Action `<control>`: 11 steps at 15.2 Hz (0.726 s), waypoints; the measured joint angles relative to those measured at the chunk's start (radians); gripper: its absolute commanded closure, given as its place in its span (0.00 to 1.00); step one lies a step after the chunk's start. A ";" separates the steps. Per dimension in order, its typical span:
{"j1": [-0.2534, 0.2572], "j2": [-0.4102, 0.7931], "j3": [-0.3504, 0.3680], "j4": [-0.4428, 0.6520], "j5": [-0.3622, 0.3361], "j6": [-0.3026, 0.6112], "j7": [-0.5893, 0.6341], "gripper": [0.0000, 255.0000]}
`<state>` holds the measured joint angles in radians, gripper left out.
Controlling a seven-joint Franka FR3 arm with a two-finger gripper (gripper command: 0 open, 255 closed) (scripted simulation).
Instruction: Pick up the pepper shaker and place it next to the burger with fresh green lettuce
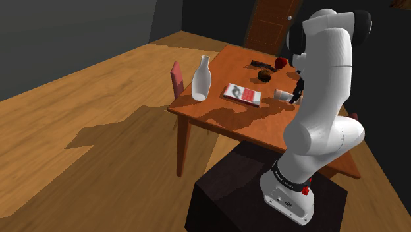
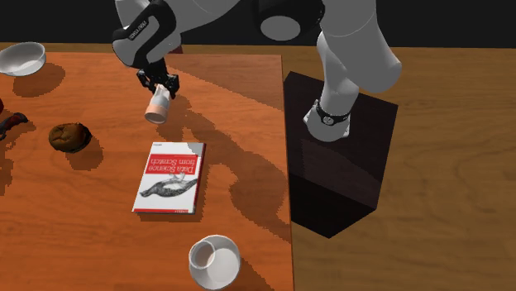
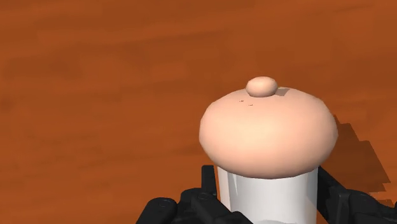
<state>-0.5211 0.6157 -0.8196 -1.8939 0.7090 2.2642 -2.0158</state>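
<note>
Wrist view has the gripper (image 3: 267,200) clamped on the white body of the pepper shaker (image 3: 267,127), seemingly clear of the table (image 2: 240,91), just beyond the book (image 2: 169,176). Tilted so, it may pivot loose, or knock the burger (image 2: 68,136) beside the book on lowering.

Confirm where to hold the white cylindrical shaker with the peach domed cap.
Hold the shaker by its straight white barrel, the black gripper closing across it from behind the cap, as now; the peach dome is wider and rounded, so a grip there would likely slip.
</note>
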 measured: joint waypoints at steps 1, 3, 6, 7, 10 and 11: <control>0.005 -0.008 -0.006 0.000 -0.008 -0.007 0.005 1.00; 0.017 -0.026 -0.021 -0.002 -0.024 -0.019 0.016 1.00; 0.031 -0.050 -0.042 0.004 -0.050 -0.043 0.033 1.00; 0.034 -0.057 -0.049 0.006 -0.058 -0.051 0.037 1.00; 0.051 -0.085 -0.072 0.010 -0.086 -0.076 0.054 1.00; 0.057 -0.094 -0.079 0.011 -0.094 -0.083 0.061 1.00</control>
<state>-0.4640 0.5219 -0.8981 -1.8830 0.6146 2.1812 -1.9551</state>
